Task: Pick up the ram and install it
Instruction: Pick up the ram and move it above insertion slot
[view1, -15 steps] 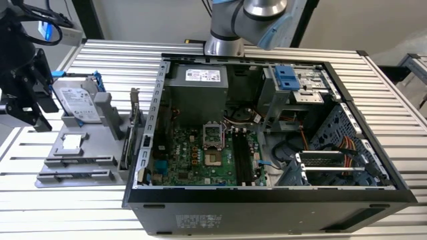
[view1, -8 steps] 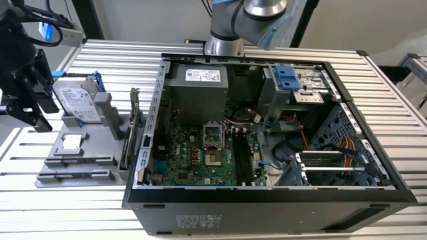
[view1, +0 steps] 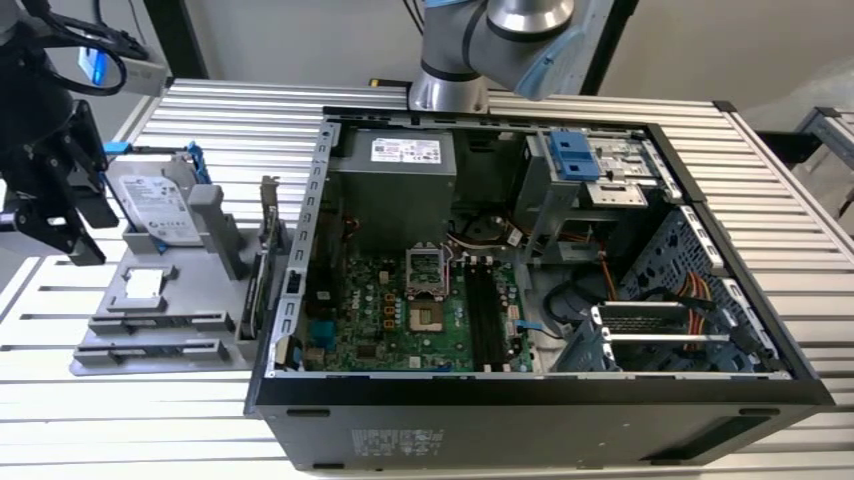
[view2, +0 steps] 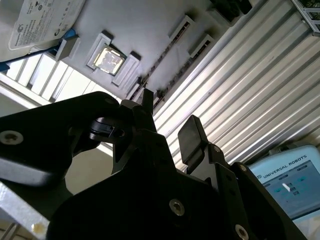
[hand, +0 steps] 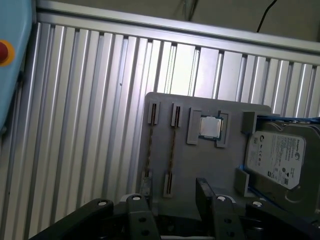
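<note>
None of the task seems to be done at this moment. The ram (hand: 171, 150) stands on its thin edge in the gray tray (hand: 200, 167), held between two small slotted holders, just beside the CPU (hand: 210, 126) and not far from the hard drive (hand: 277, 160). In the second wrist view, the ram (view2: 162, 57) appears as a thin dark line across the same tray.

The gripper (hand: 170, 202) hangs above the tray with its two fingers (hand: 206, 192) apart and nothing between them. It is near the end of the ram but does not touch it.

In the exterior view, the open case (view1: 534, 400) lies on the ribbed table (view1: 801, 250), on the exterior view's right of the tray. The long black slots (view1: 481, 320) on the motherboard (view1: 387, 310) look empty, as far as can be seen.

So, by this judgement, both parts of the work are left: the grasp of the ram and the seating of it in a slot.
</note>
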